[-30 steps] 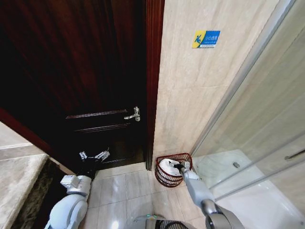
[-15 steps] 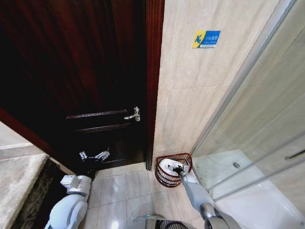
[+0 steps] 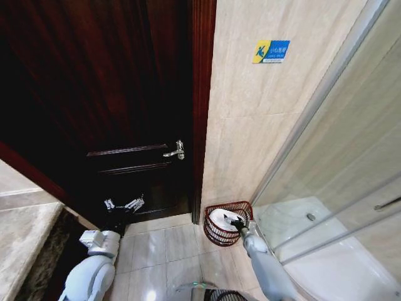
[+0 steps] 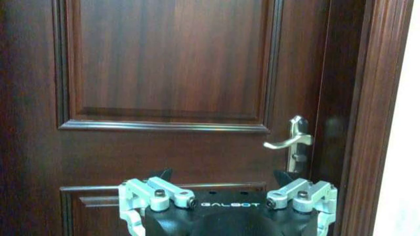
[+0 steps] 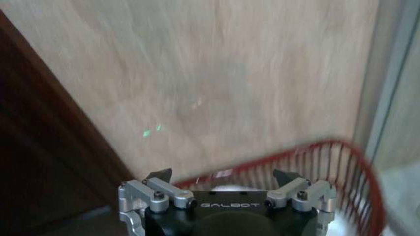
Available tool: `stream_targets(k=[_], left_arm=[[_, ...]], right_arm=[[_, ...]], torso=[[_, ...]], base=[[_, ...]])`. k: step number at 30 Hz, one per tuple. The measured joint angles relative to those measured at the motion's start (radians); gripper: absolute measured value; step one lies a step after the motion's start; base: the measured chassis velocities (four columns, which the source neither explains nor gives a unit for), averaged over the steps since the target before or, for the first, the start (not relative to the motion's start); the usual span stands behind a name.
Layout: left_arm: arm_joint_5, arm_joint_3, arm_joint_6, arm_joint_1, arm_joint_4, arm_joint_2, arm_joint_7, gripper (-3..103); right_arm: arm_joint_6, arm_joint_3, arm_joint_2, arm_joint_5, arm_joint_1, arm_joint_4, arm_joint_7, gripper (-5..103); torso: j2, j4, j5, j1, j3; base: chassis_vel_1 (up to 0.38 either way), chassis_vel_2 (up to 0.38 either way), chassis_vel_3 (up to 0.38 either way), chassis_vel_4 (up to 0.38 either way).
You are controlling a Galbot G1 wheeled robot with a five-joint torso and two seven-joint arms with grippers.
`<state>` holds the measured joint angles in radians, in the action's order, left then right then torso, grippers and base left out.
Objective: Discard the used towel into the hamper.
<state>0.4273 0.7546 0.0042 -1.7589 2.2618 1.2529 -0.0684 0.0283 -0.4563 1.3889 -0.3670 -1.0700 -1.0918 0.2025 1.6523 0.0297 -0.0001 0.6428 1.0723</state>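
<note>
Right gripper: jaws spread, empty, since lifted slightly; white towel now released below, inside reddish-brown wicker hamper. Discard judged complete.

Left gripper: parked open.

Spread right pincer above hamper rim.

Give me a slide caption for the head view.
Right claw over the hamper, white towel inside; left claw idle near the door.

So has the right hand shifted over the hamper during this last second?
Yes. The right hand slid slightly left, then right, staying above the hamper rim and the white towel.
</note>
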Motion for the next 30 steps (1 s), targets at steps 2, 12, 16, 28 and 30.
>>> stream_targets(k=[2, 12, 16, 28, 30], left_arm=[[0.000, 0.000, 0.000, 0.000, 0.000, 0.000, 0.000, 100], [0.000, 0.000, 0.000, 0.000, 0.000, 0.000, 0.000, 100], [0.000, 0.000, 0.000, 0.000, 0.000, 0.000, 0.000, 100], [0.000, 0.000, 0.000, 0.000, 0.000, 0.000, 0.000, 100], [0.000, 0.000, 0.000, 0.000, 0.000, 0.000, 0.000, 100]], right_arm=[[-0.009, -0.023, -0.007, 0.008, -0.045, -0.088, -0.017, 100], [-0.035, -0.116, 0.006, 0.038, -0.292, -0.527, -0.075, 100], [-0.034, -0.162, 0.021, 0.034, -0.401, -0.756, -0.099, 100], [-0.063, -0.246, 0.058, -0.003, -0.665, -1.221, -0.144, 100], [-0.100, -0.276, 0.062, -0.018, -0.708, -1.279, -0.122, 100]], torso=[[0.000, 0.0001, 0.0001, 0.000, 0.000], [0.000, 0.0000, 0.0000, 0.000, 0.000], [0.000, 0.0001, 0.0000, 0.000, 0.000], [0.000, 0.0002, -0.0002, 0.000, 0.000], [0.000, 0.0000, 0.0000, 0.000, 0.000]], base=[[0.000, 0.000, 0.000, 0.000], [0.000, 0.000, 0.000, 0.000], [0.000, 0.000, 0.000, 0.000], [0.000, 0.000, 0.000, 0.000], [0.000, 0.000, 0.000, 0.000]])
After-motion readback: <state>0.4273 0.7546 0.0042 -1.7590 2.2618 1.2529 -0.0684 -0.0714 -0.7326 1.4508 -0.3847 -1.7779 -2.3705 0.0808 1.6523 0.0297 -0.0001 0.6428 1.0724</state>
